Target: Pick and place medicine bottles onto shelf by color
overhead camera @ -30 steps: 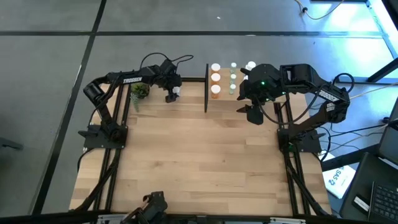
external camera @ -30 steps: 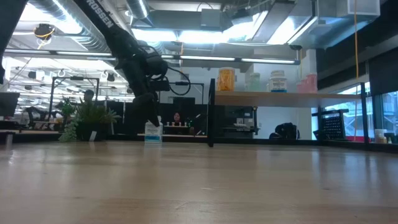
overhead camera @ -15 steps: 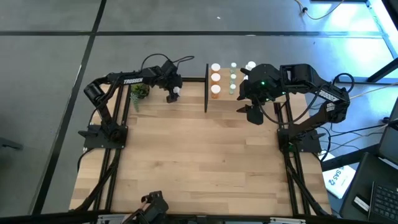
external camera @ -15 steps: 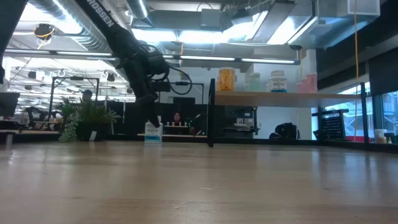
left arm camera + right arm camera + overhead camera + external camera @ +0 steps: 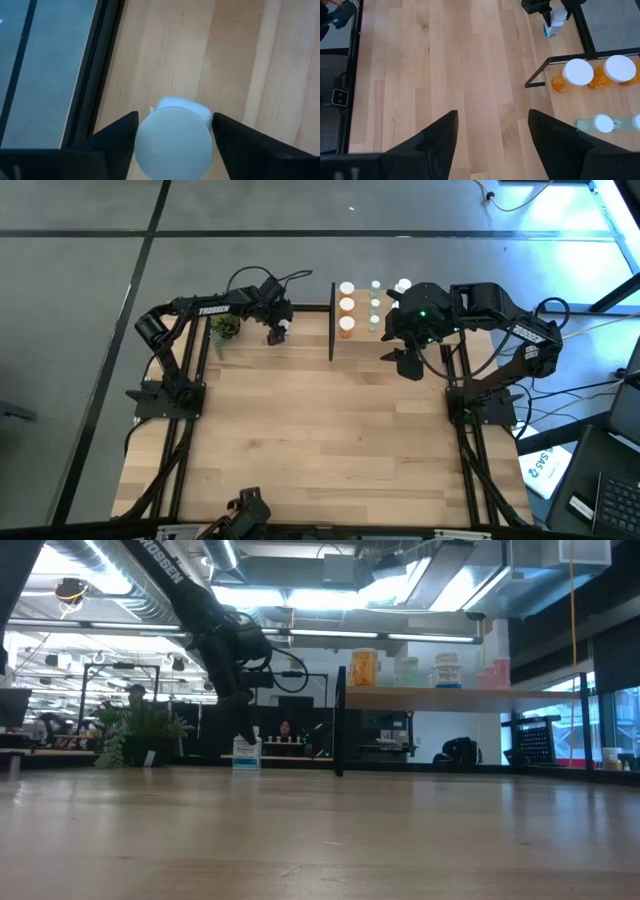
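A white medicine bottle (image 5: pixel 283 327) with a white cap (image 5: pixel 172 140) and a blue label stands upright on its base near the table's far edge, left of the shelf (image 5: pixel 365 348). My left gripper (image 5: pixel 176 114) is down over it, closing on its cap. The low view shows the same bottle (image 5: pixel 245 752) on the tabletop under the left gripper (image 5: pixel 243 730). On the shelf stand orange bottles (image 5: pixel 346 307), pale green ones (image 5: pixel 375 305) and a white one (image 5: pixel 403 285). My right gripper (image 5: pixel 492 117) hangs open high over the shelf's near end, with nothing between its fingers. My left gripper has the bottle's cap between its two fingers, one finger at each side of the cap (image 5: pixel 142 137). The fingers slant down from the table's left side. The bottle stands upright with its base on the table.
A small green potted plant (image 5: pixel 224 326) stands just left of my left gripper at the far edge. The shelf's black frame (image 5: pixel 340 720) rises right of the bottle. A pinkish bottle (image 5: pixel 495 673) stands at the shelf's right end. Bare wood fills the table's middle and near part (image 5: pixel 320 440).
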Robot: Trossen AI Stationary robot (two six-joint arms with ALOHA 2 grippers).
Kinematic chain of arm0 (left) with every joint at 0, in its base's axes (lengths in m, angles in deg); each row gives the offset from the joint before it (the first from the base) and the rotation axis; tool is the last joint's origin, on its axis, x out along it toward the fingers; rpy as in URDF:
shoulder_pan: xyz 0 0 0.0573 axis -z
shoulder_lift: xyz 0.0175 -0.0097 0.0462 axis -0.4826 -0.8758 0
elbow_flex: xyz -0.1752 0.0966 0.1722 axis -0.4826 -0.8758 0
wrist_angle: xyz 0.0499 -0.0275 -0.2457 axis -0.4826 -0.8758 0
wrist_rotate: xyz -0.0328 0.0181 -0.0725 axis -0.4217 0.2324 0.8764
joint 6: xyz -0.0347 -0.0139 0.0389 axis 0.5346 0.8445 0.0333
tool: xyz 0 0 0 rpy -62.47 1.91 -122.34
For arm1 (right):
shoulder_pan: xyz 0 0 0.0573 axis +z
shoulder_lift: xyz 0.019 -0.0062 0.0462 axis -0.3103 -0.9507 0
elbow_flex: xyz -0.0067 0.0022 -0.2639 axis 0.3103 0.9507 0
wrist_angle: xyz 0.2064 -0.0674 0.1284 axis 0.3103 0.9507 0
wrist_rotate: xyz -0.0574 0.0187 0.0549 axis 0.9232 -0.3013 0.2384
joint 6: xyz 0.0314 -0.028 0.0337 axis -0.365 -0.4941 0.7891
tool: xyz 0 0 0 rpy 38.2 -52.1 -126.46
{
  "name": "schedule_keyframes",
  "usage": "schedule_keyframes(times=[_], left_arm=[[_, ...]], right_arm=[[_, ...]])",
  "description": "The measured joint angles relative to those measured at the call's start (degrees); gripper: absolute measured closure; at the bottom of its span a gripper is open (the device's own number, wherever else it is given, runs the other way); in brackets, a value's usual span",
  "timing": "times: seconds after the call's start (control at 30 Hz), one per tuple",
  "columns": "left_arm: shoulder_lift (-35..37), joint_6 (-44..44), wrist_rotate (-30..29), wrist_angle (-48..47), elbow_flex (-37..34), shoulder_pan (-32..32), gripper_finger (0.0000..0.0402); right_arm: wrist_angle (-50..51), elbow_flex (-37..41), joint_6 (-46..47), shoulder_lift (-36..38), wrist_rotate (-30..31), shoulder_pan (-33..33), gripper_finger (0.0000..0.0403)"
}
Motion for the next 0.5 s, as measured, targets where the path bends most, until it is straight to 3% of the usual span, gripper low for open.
schedule_keyframes(times=[0.27, 0.5], left_arm=[[0.0, 0.0, 0.2, -1.5, 0.0, 0.0, 0.0206], [0.1, 0.0, -0.1, -2.5, 0.1, 1.0, 0.0217]], right_arm=[[0.0, 0.0, -0.1, 0.0, 0.0, 0.0, 0.0159], [0.0, 0.0, -0.1, 0.0, 0.0, 0.0, 0.0159]])
